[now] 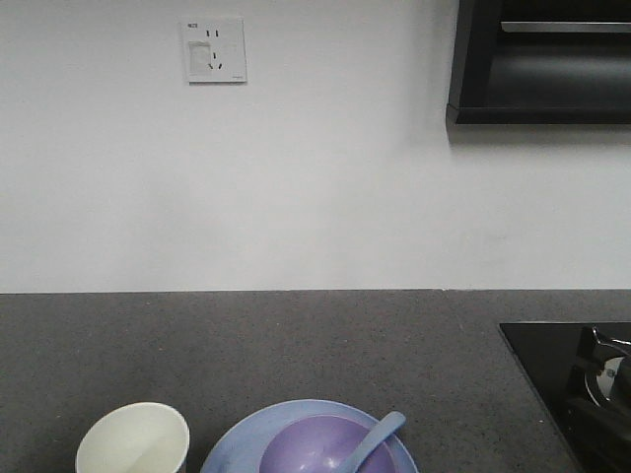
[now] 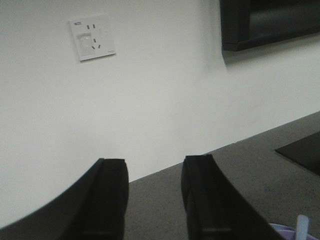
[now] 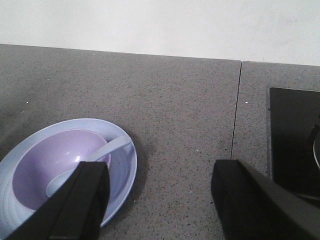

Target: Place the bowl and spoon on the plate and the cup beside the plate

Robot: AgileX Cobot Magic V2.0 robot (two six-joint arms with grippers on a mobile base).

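Note:
The light-blue plate (image 1: 242,445) lies at the counter's near edge with the lavender bowl (image 1: 311,443) on it. The pale spoon (image 1: 380,437) rests in the bowl, handle leaning over the rim to the right. The cream cup (image 1: 133,441) stands just left of the plate. In the right wrist view the plate (image 3: 125,160), bowl (image 3: 50,160) and spoon (image 3: 107,150) sit at lower left. My right gripper (image 3: 160,175) is open, hovering just right of the plate, holding nothing. My left gripper (image 2: 154,167) is open and empty, raised and facing the wall; the bowl rim (image 2: 280,229) and spoon tip (image 2: 301,225) peek in at bottom right.
A black cooktop (image 1: 577,379) is set into the grey counter (image 1: 296,345) at the right, seen also as the cooktop (image 3: 295,140) in the right wrist view. A wall socket (image 1: 213,49) and a dark cabinet (image 1: 542,59) are on the white wall behind.

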